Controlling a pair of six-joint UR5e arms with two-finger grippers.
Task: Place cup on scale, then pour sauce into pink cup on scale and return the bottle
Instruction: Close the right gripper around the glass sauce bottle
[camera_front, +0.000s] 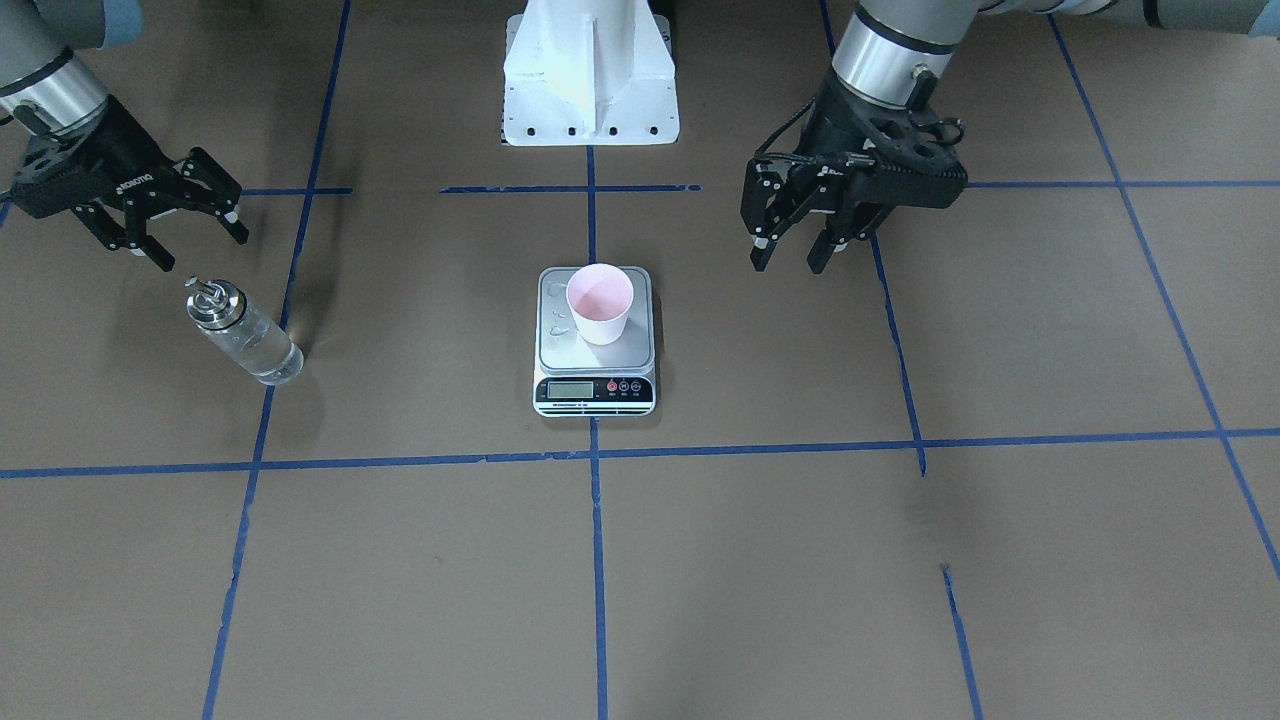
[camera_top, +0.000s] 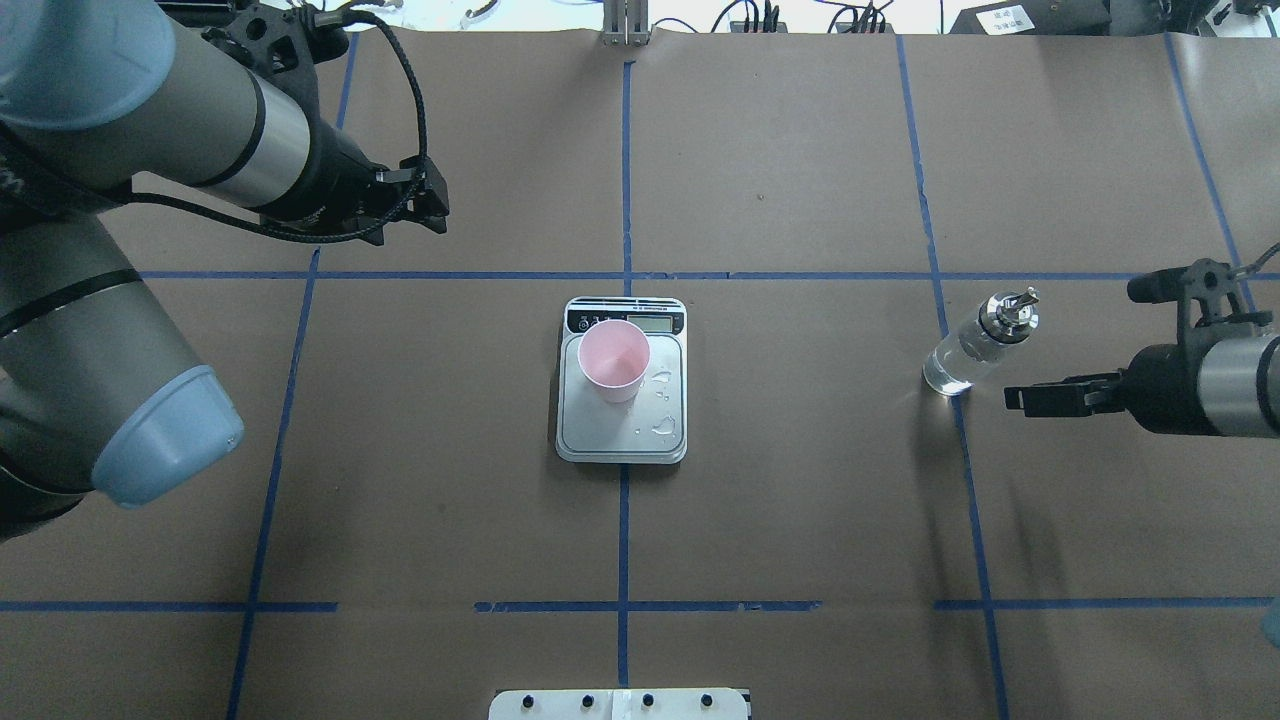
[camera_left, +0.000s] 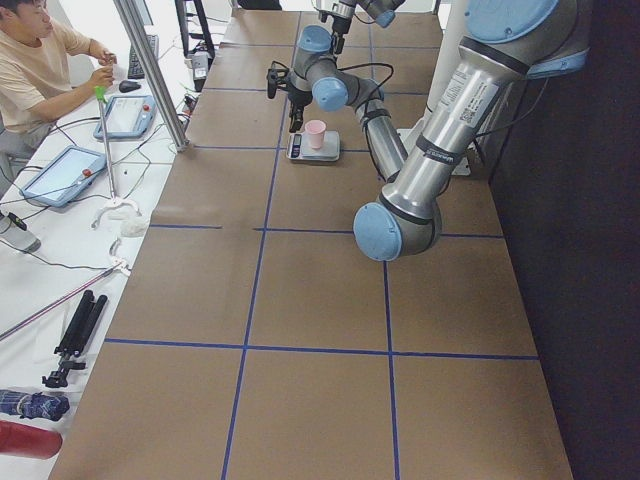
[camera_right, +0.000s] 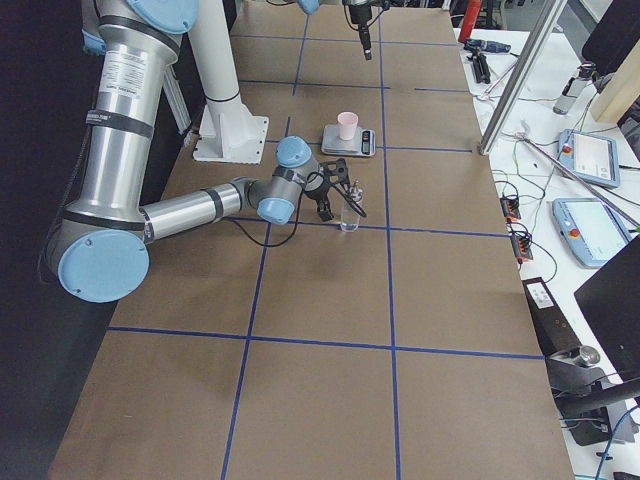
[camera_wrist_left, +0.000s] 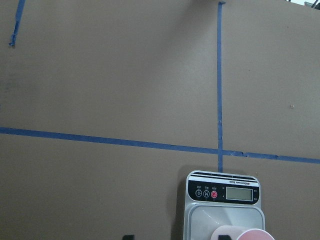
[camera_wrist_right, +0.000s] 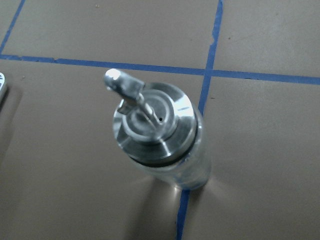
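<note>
- Cup (camera_front: 600, 303): sat upright about mid-platform on the scale (camera_top: 620, 445), open end up.
- Scale: parked mid-table (camera_front: 800, 560), display end away from the robot, a few wet drops (camera_top: 662, 378) on the bare platform beside the cup.
- Bottle (camera_front: 243, 330): stood upright on a blue tape line (camera_top: 975, 520), well apart from the scale, at about 3 o'clock from it in the overhead view.
- Sauce (camera_top: 948, 372): clear, showed through the glass.
- Right gripper (camera_front: 200, 248): fingers spread apart, clamped on nothing. Hovered near the bottle without touching, bottle at roughly 10 o'clock from the fingertips overhead.
- Left gripper (camera_front: 790, 265): fingers apart too, nothing between them. Hung over the table, cup well apart at roughly 4 o'clock from it overhead.
- Right wrist view: looked straight down on the silver collar and spout (camera_wrist_right: 122, 85).
</note>
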